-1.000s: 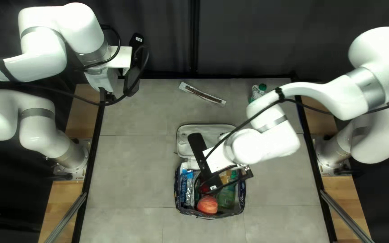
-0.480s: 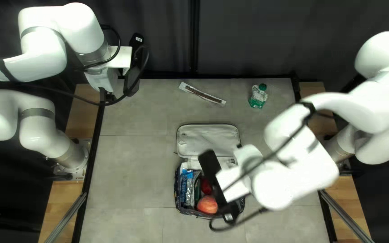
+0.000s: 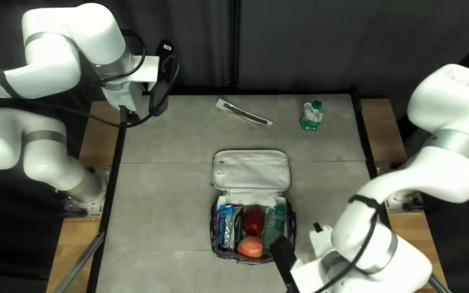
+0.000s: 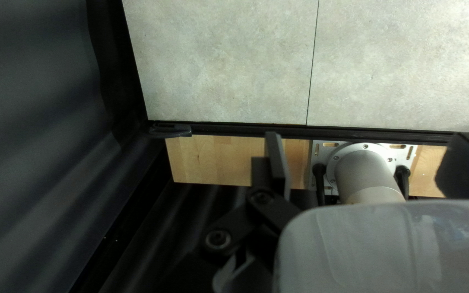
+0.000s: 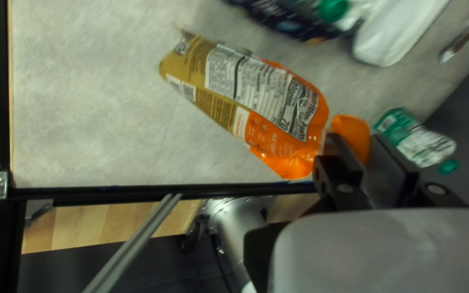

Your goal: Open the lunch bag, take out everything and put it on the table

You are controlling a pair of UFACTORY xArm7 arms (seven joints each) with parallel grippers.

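— Where is the orange pouch (image 5: 255,106) now?
— Out of the open lunch bag (image 3: 250,171). The right gripper (image 5: 356,146) is clamped only on its cap, over the table (image 5: 88,101), near the right edge.
— Is it risky?
— I think so. The pouch hangs tilted, so a quick swing may pull it free.

I work in a robot lab, not a home. My white left arm (image 3: 47,162) and right arm (image 3: 442,179) are bolted onto pale wooden boards (image 3: 383,130) at the left and right edges of a grey stone-patterned table (image 3: 169,203). Black metal rails (image 3: 110,191) frame it, and a dark curtain (image 3: 299,49) hangs behind its far edge.
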